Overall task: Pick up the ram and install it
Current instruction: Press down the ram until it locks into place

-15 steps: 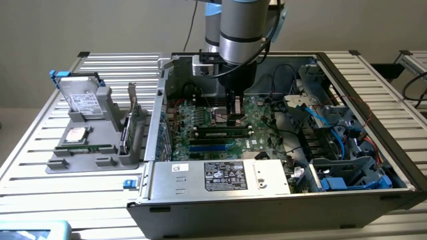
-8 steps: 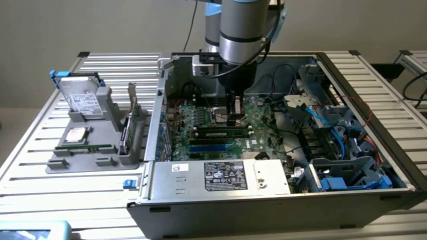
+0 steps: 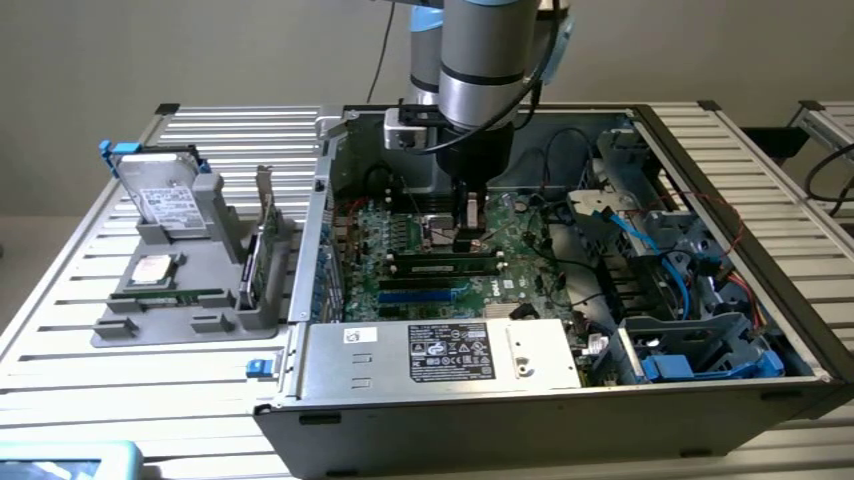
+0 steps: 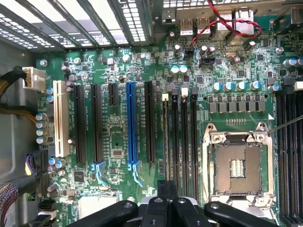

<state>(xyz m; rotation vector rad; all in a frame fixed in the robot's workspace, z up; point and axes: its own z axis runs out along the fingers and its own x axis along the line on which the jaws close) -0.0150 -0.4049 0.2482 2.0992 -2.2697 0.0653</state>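
Note:
A long green ram stick (image 3: 447,268) with dark chips stands on edge in a black slot of the motherboard (image 3: 400,240), just in front of the empty processor socket (image 4: 235,168). My gripper (image 3: 467,243) hangs inside the open computer case, its tips right behind and above that stick. Whether they touch it I cannot tell. In the wrist view the dark fingers (image 4: 166,191) are pressed together, shut, over the row of black memory slots (image 4: 180,142), with nothing held between them.
The case walls (image 3: 320,200) box the arm in. Blue and black cables (image 3: 667,250) and drive cages fill the exterior view's right side. The power supply (image 3: 441,350) sits at the front. A grey stand (image 3: 200,320) outside holds a hard drive (image 3: 167,200), an upright expansion card (image 3: 263,230) and a narrow green strip (image 3: 171,297).

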